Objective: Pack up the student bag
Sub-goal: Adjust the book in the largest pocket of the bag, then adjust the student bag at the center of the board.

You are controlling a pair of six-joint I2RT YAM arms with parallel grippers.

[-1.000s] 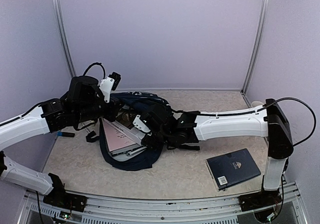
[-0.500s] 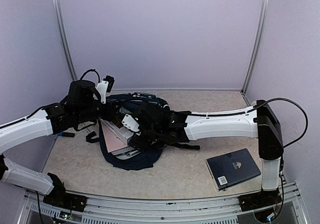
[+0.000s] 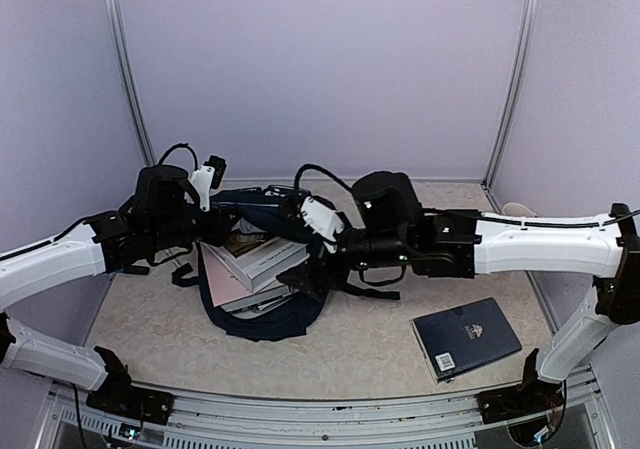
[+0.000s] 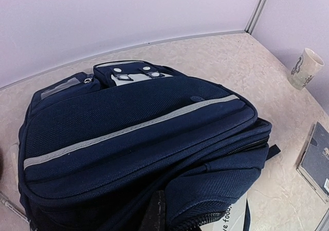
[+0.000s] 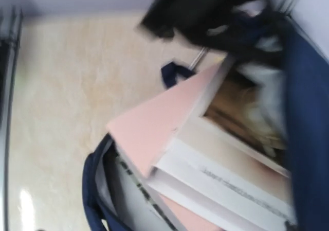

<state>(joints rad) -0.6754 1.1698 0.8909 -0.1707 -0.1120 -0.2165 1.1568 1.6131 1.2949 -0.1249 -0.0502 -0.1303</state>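
The student bag (image 3: 262, 321) lies on the table with its mouth toward the arms; from the left wrist view its navy front with the pale stripe (image 4: 133, 112) fills the frame. My left gripper (image 3: 213, 227) is shut on the bag's upper edge and holds the opening up. Inside, a white book lies on a pink book (image 3: 252, 266), both blurred in the right wrist view (image 5: 205, 159). My right gripper (image 3: 303, 275) hovers at the right side of the opening, open, with nothing in it; its fingers do not show in its own wrist view.
A flat navy hardcover book (image 3: 467, 337) lies on the table at the front right, its corner also showing in the left wrist view (image 4: 316, 159). A pale cup (image 4: 306, 68) stands near the back right wall. Black straps (image 3: 182, 272) trail left of the bag.
My right arm has drawn back to the right and lifted off the books, leaving the white book lying on the pink one in the bag. My left gripper has kept its hold.
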